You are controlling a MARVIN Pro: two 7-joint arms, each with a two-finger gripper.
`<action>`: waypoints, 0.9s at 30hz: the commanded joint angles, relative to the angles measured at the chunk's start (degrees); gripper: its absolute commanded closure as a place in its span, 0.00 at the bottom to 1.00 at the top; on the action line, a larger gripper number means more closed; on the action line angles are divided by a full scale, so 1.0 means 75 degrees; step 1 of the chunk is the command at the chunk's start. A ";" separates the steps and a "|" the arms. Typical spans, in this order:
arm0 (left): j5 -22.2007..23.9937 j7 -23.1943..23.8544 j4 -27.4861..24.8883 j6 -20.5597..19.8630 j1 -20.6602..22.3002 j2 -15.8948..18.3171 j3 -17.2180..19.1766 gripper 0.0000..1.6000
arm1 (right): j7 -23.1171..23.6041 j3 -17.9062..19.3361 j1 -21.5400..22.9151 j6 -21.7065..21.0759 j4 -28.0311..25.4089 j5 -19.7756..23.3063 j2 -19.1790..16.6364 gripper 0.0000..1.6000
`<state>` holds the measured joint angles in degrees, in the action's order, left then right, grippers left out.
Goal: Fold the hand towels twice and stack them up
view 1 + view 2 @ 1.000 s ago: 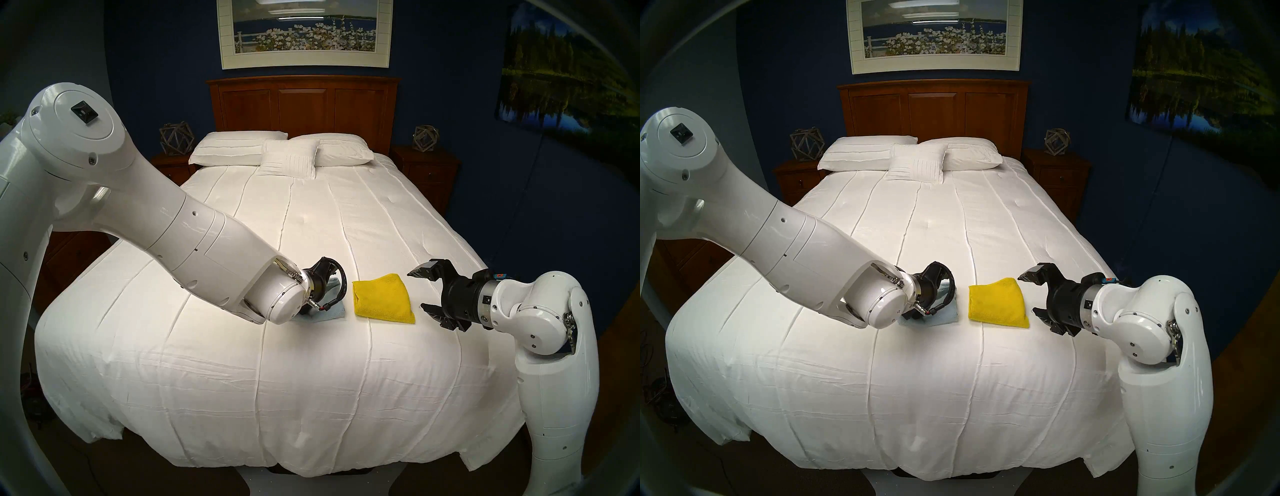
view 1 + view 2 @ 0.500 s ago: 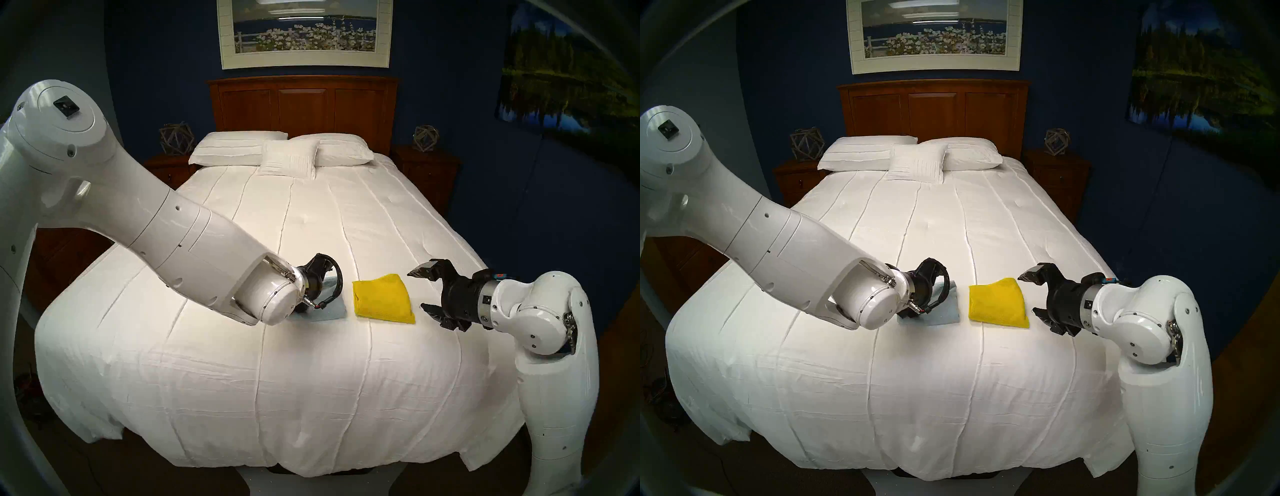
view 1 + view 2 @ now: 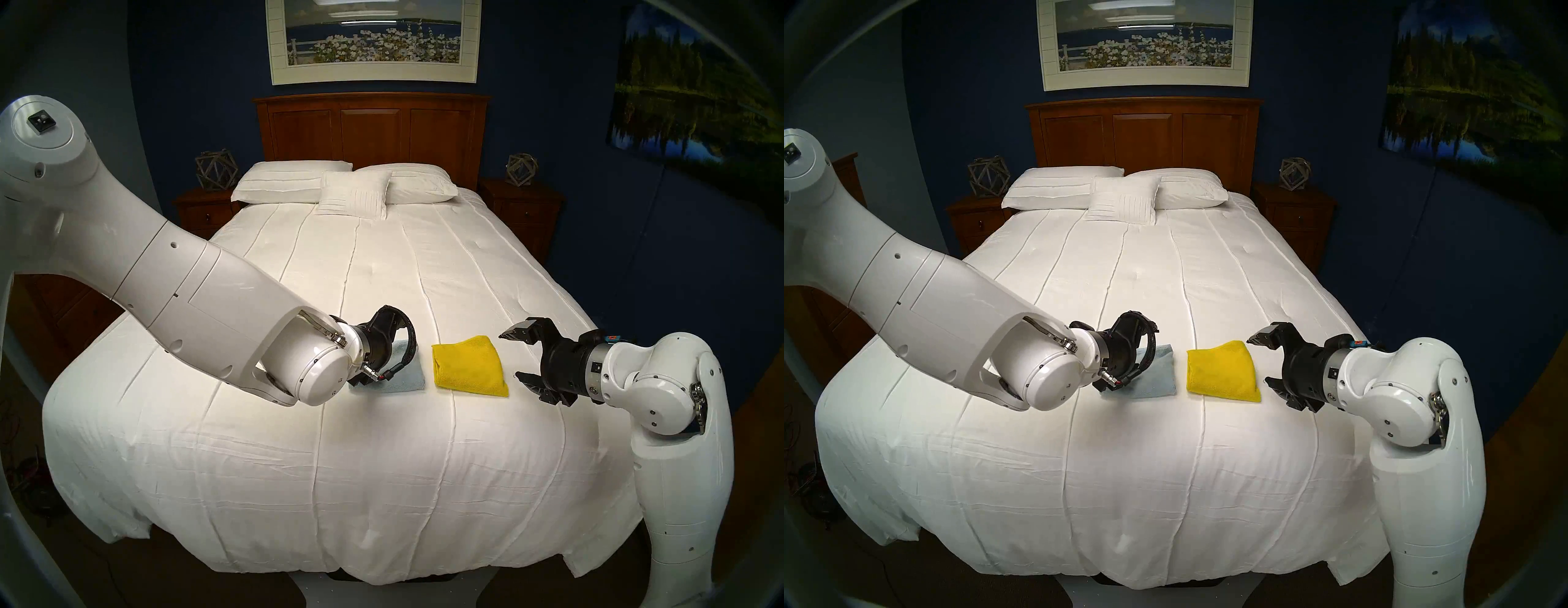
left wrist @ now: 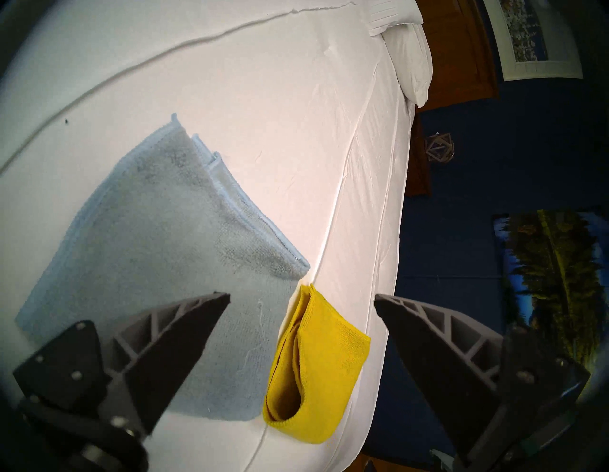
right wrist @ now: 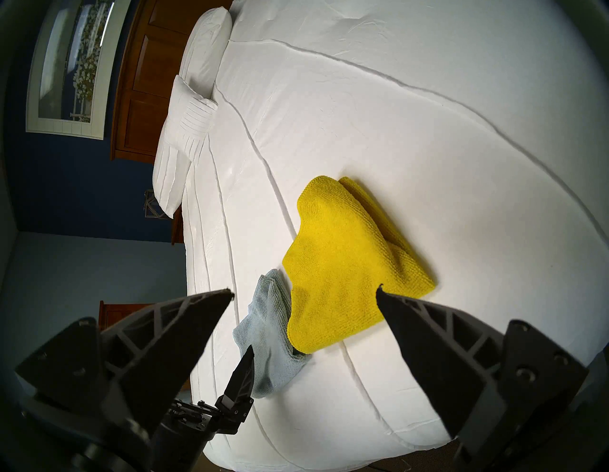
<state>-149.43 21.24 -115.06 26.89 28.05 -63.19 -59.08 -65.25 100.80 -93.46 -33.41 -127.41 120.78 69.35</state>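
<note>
No brand, label or writing could be read anywhere in the views. The left gripper (image 4: 301, 298) had its jaws wide apart and held nothing; it hung above the blue towel (image 4: 158, 250), one finger over the cloth's near part, and that fingertip did not touch the cloth. The right gripper (image 5: 304, 291) also stood with jaws spread wide and empty, hanging just beside the yellow towel (image 5: 346, 263) without touching it. Both towels lay folded on the white bedspread (image 3: 382, 467), near the foot of the bed, side by side and not stacked: the blue one (image 3: 403, 373) toward the robot's left, partly hidden by the left wrist in the head views, the yellow one (image 3: 469, 361) just to its right, between the two grippers. The blue towel's layered edges showed slightly staggered at one side; the yellow towel's folds gaped open at one end, showing loose layers.
</note>
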 commanded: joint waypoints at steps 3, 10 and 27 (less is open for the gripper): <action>-0.0121 0.0519 -0.1178 -0.0288 0.0439 0.0713 0.0157 0.00 | 0.0010 -0.0013 0.0061 -0.0008 -0.0130 0.0003 0.0001 0.00; -0.0122 0.0730 -0.2264 0.0211 0.0553 0.1026 -0.0129 0.00 | -0.0080 -0.0040 -0.0052 -0.0061 -0.0307 0.0221 0.0009 0.00; 0.0415 0.2158 -0.3325 0.2602 0.0138 0.1265 -0.0347 0.00 | -0.0733 0.0048 -0.0633 0.0195 -0.0662 0.1192 0.0241 0.00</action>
<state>-148.84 33.05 -139.22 40.14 30.78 -54.36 -63.30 -70.02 102.08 -97.05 -32.83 -130.77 127.66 70.12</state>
